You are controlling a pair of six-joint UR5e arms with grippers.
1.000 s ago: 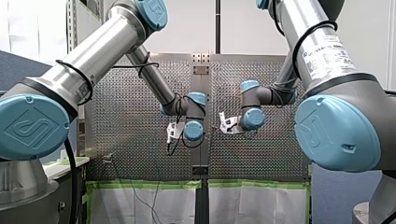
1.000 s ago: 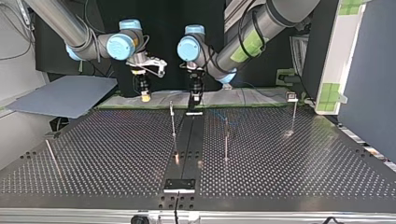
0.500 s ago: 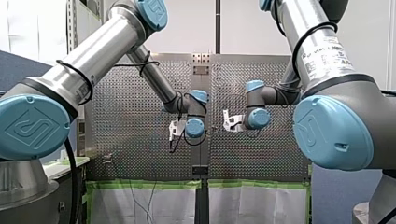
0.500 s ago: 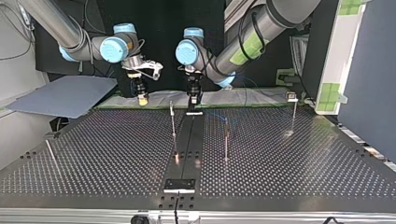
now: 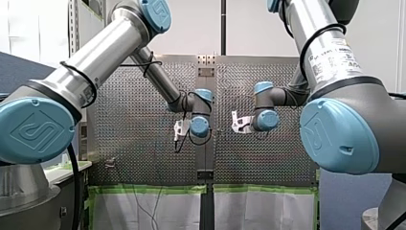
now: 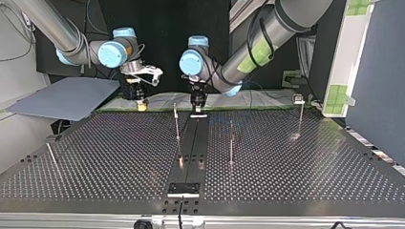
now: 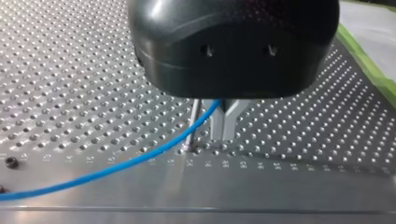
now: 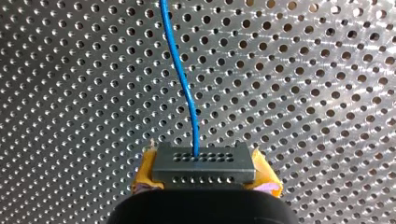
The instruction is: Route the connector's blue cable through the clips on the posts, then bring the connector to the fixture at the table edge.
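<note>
Connector (image 8: 204, 161), a dark grey block with two rows of small holes, sat clamped in my right pincer (image 8: 204, 179), squeezed from both sides by its yellow pads (image 8: 145, 170). The blue cable (image 8: 182, 79) left a hole in the upper row and ran away from the pincer over the perforated desk (image 6: 296, 162), bending slightly. In the top view this pincer hung at the desk's far edge, left of the dark centre strip (image 6: 191, 143) and well apart from the fixture (image 6: 183, 189) at the near edge.

My left pincer (image 7: 223, 135) hung just right of it, low over the strip's far end. Its metal fingers (image 7: 215, 122) were drawn narrow and nipped the cable, which dropped from them and trailed off sideways across the desk. A thin rod (image 7: 193, 125) stood just beside the fingers, and the cable crossed it.

Four upright posts stood on the desk in the top view: a left post (image 6: 177, 125) beside the strip, a middle post (image 6: 231, 143) on the strip's other side, a right post (image 6: 301, 118) farther off, and one more at the far left. The cable was too thin to trace there.
</note>
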